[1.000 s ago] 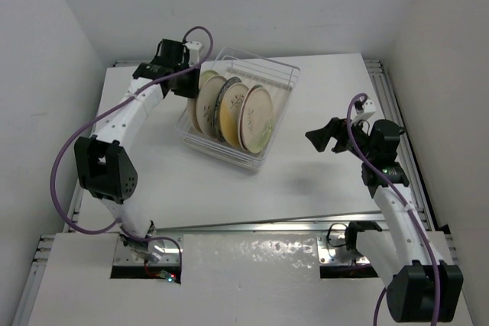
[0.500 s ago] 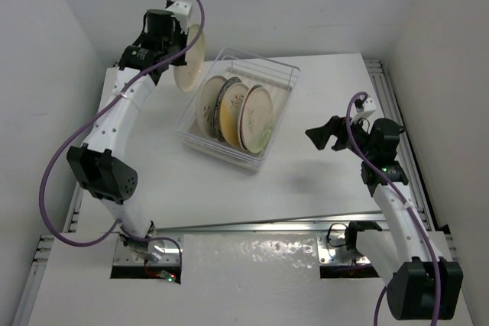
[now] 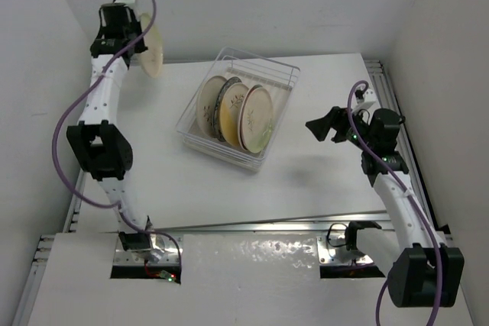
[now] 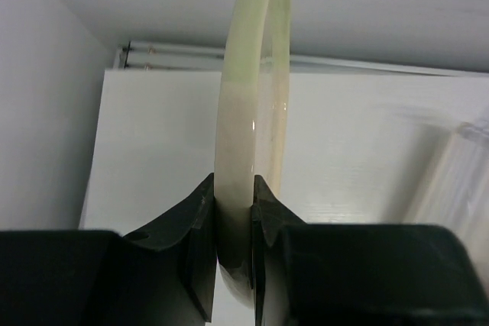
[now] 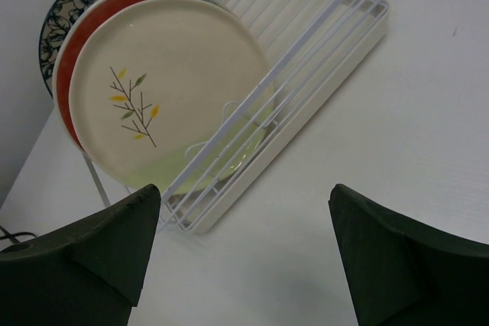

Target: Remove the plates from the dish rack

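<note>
The left gripper [image 4: 233, 202] is clamped on the rim of a cream round plate [image 4: 252, 74], which it holds upright and edge-on over the far left corner of the white table [image 3: 321, 188], well left of the white wire dish rack [image 3: 281, 74]. Five other plates [image 3: 237, 116] stand on edge in the rack's near-left half. In the right wrist view they include one cream with a sprig motif, one red-and-teal and one blue-and-white. The right gripper [image 3: 322, 129] hangs right of the rack, jaws wide apart and empty.

Glossy, smooth plates [image 5: 164, 82]; white wire dish rack [image 3: 280, 86]; matt white table [image 3: 229, 188].
</note>
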You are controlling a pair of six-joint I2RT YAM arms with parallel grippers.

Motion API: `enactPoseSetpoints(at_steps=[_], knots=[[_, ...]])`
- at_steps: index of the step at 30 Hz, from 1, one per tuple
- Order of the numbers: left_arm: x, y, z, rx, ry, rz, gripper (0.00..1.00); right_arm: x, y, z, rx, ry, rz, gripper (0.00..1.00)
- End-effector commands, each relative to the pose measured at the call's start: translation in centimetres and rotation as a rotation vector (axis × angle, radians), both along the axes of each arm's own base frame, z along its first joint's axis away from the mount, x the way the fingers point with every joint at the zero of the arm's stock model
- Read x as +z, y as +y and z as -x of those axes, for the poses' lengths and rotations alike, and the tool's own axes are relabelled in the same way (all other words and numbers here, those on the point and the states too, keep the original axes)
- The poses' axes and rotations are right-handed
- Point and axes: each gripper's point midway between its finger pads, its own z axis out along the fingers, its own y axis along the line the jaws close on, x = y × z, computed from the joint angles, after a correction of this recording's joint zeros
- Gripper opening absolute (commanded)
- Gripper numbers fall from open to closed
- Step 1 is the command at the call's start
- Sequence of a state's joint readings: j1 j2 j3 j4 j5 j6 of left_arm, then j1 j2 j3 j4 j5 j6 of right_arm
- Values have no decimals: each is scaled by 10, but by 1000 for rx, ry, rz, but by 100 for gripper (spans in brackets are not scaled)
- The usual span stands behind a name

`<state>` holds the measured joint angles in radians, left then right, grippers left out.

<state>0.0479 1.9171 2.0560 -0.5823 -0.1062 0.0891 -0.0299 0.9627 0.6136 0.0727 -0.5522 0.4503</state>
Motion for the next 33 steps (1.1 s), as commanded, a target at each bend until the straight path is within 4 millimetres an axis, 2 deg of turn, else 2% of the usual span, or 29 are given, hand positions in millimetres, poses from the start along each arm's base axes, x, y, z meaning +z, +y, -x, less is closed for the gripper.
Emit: enactPoseSetpoints(at_steps=[1, 2, 3, 4, 6, 7, 8, 11, 15, 16, 17, 19, 20, 21, 22, 24, 28, 33], knots=[[1, 22, -27, -49, -78, 214, 0, 34, 4, -8, 12, -76, -14, 90], [-11, 32, -28, -30, -72, 290, 0, 36, 4, -8, 13, -84, -19, 90], [-19, 33, -30, -36, -71, 343, 0, 37, 5, -8, 15, -86, -24, 90], [-43, 28, -26, -71, -32, 425, 0, 37, 6, -7, 16, -82, -36, 90], [-44, 37, -29, -75, -94, 544, 0, 40, 7, -6, 15, -82, -61, 90], [-66, 40, -26, -54, -70, 581, 0, 40, 8, -6, 15, -79, -70, 89], [-67, 43, -30, -47, -94, 606, 0, 41, 8, -7, 12, -84, -76, 89], [-86, 56, -32, -16, -83, 657, 0, 42, 8, -7, -1, -71, -102, 89], [-118, 71, -33, 44, -62, 750, 1, 43, 8, -9, -24, -57, -117, 88], [-129, 74, -30, 64, -43, 770, 3, 44, 7, -10, -28, -58, -116, 87], [-137, 80, -27, 86, -33, 795, 8, 43, 7, -10, -36, -53, -114, 87], [-165, 79, -20, 106, 19, 847, 15, 47, 7, -13, -40, -58, -113, 87], [-173, 86, -16, 139, 25, 882, 20, 51, 6, -15, -47, -63, -110, 87], [-192, 87, -9, 170, 55, 912, 21, 52, 15, -13, -20, -62, -109, 87], [-197, 92, -8, 194, 50, 935, 23, 52, 17, -14, -16, -58, -105, 87], [-217, 104, 1, 241, 69, 942, 24, 57, 22, -15, -2, -65, -92, 87], [-241, 123, 11, 299, 114, 862, 25, 61, 30, -18, 15, -60, -64, 87], [-258, 131, 17, 353, 144, 825, 39, 65, 40, -20, 37, -62, -56, 87]])
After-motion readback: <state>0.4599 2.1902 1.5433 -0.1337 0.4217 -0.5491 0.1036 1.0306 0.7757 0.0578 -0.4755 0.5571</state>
